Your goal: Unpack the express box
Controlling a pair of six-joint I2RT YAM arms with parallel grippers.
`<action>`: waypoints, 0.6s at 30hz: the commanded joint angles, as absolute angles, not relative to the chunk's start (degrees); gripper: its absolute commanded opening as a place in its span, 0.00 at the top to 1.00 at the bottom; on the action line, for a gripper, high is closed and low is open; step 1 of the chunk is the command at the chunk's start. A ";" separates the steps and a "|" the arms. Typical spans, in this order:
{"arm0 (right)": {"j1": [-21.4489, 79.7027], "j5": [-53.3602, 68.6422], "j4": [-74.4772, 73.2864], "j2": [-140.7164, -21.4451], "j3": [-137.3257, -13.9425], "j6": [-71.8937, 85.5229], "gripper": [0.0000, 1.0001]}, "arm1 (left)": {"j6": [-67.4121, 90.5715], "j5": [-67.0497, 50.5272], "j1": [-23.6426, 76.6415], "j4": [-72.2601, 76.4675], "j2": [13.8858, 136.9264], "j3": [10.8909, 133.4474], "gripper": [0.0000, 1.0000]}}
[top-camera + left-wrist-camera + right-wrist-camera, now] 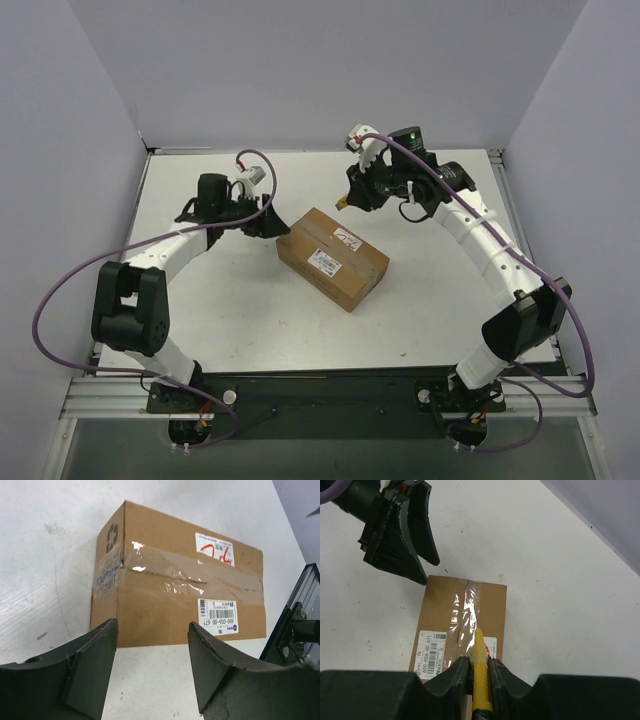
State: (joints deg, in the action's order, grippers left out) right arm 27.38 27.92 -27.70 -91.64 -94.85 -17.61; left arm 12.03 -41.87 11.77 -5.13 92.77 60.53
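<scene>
- Here's the express box (333, 258), lying flat and slantwise in the middle of the table (220, 320), flaps closed and top face up.
- The clear tape (190, 572) runs unbroken along the centre seam, with the white shipping label (218, 616) beside it. Nothing is unpacked yet.
- The left gripper (265, 222) sits low at the box's left end with its jaws spread wide. Nothing is between them, and the carton lies just beyond the tips.
- The right gripper (479, 661) is clamped tight on the yellow utility knife (481, 680), tip pointing forward over the taped seam.
- My read is that this is the slitting step, with the knife lined up along the tape from the far end.
- Whether the blade is out or touching the tape, I can't tell from the wrist view.
- Next the knife tip should drop onto the seam and draw straight along it, shallow enough to spare the contents.
- The left gripper will probably need to brace the carton so it doesn't slide.
</scene>
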 commanded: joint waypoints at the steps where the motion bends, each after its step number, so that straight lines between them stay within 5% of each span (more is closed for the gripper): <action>1: 28.39 33.65 -26.64 -92.98 -96.15 -19.33 1.00 | 14.24 -41.66 11.69 -1.84 94.74 64.77 0.32; 18: 36.30 23.03 -16.80 -105.20 -100.90 -16.44 1.00 | 14.85 -43.60 11.51 0.97 102.48 64.95 0.35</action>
State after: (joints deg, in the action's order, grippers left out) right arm 35.22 24.38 -21.34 -103.98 -97.69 -17.39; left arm 14.39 -42.28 11.84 -2.20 101.78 64.20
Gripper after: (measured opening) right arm 0.192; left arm 0.658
